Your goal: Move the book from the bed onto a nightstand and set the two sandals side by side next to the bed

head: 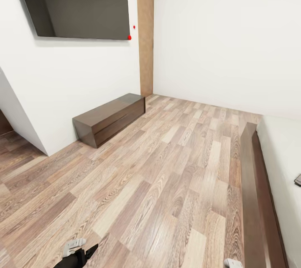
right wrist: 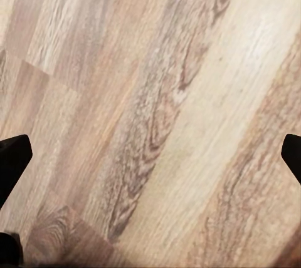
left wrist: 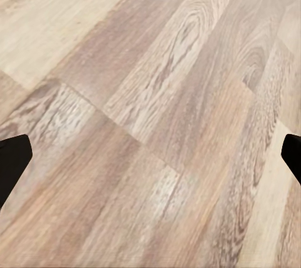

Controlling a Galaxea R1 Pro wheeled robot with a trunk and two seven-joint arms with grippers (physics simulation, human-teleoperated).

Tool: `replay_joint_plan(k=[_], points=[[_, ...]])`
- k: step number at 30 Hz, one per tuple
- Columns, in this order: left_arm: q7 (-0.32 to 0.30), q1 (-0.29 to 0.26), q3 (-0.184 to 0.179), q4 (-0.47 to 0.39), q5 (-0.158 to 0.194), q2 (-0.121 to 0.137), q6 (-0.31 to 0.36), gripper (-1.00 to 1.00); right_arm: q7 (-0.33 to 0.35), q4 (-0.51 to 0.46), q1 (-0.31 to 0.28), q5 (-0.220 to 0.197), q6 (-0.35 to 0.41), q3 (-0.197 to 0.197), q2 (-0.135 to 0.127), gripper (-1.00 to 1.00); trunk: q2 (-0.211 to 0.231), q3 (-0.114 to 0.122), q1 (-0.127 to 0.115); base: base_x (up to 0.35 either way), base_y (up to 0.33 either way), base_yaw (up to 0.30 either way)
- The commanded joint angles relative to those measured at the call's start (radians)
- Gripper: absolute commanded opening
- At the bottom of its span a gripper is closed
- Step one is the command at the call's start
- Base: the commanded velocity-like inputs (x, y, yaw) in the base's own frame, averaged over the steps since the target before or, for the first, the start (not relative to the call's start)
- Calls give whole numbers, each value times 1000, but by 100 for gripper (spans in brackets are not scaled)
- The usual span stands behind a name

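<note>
Head view: bedroom with a light wood-plank floor and white walls. A large dark wall-mounted screen hangs on the left wall, two small red dots just beside its lower right corner. Below it, against the same wall, a long low dark brown bench sits on the floor. A brown wooden door panel stands in the corner past the bench. At the right edge, the bed shows its dark brown frame rail and a strip of pale mattress; a small dark object, possibly the book, lies on the mattress at the very edge of the frame, too cut off to be sure. At the bottom, part of the left arm shows grey and black, and a pale bit of the right arm shows near the bed rail. Left wrist view: left gripper over bare planks, dark fingertips spread wide apart at both edges, released, nothing between. Right wrist view: right gripper likewise over bare planks, fingertips far apart, released, empty
</note>
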Motion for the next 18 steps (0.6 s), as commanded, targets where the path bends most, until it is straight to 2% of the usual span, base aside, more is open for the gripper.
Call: replay_joint_plan(k=[1, 18], points=[[-4, -1, -3, 2, 7, 0, -2, 100, 4, 2, -1, -7, -2, 3, 0, 100, 0, 0, 0, 0, 0, 0], [-4, -1, -2, 2, 7, 0, -2, 100, 4, 3, -1, -7, -2, 3, 0, 100, 0, 15, 0, 0, 0, 0]])
